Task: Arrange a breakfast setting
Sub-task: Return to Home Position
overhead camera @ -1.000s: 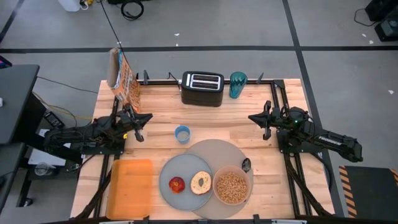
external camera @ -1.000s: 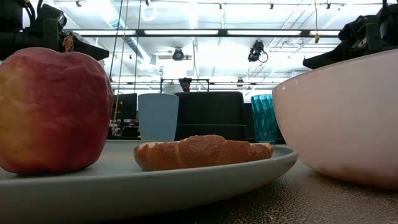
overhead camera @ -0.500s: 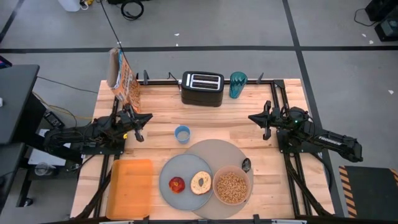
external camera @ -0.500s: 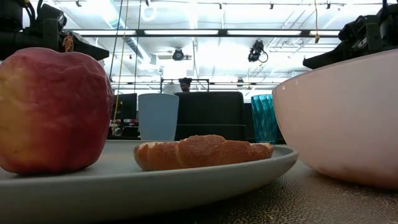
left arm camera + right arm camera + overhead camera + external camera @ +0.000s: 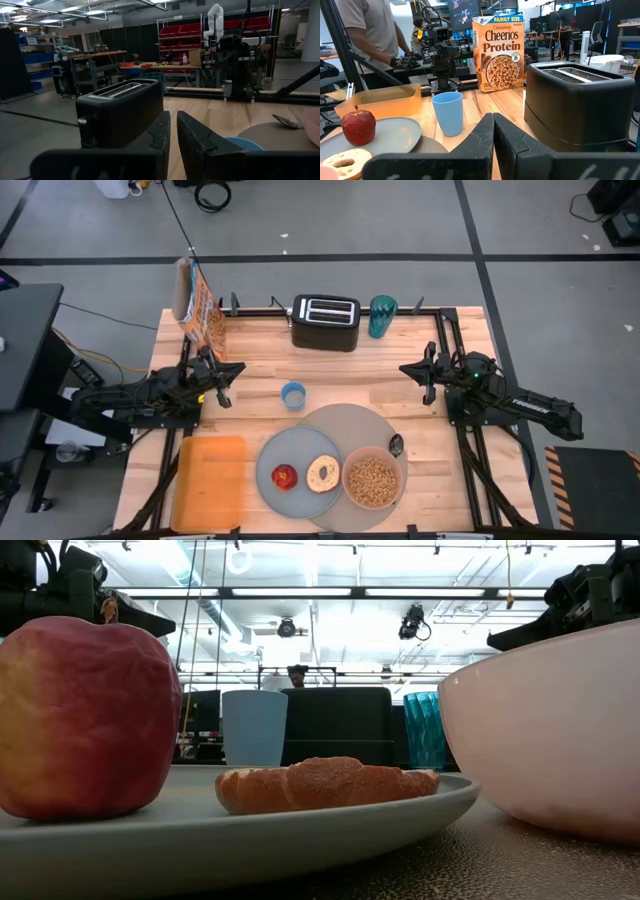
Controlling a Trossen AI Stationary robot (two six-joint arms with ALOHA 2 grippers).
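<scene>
High view: grey-blue plate (image 5: 270, 452) carrying red apple (image 5: 285, 476) and bagel half (image 5: 323, 473) overlaps the grey mat (image 5: 355, 420) by the table's near edge, with the cereal-filled pink bowl (image 5: 346, 480) and spoon (image 5: 396, 445) on the mat; left gripper (image 5: 222, 385) and right gripper (image 5: 425, 375) hang well apart over bare wood, ample room between. Low view: the apple looks wrinkled, perhaps soft and likely to roll, the bagel light and crumbly, best pinched across its rim. Wrist views: right fingers (image 5: 484, 137) pressed together; left fingers (image 5: 161, 140) all but closed, slim gap, holding nothing.

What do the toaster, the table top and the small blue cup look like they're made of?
Toaster: likely black plastic or painted metal, smooth matte shell with soft highlights.
Table top: pale wood planks, visible grain and board seams.
Small blue cup: probably plastic, uniform matte colour, thin rim, no glaze shine.
</scene>
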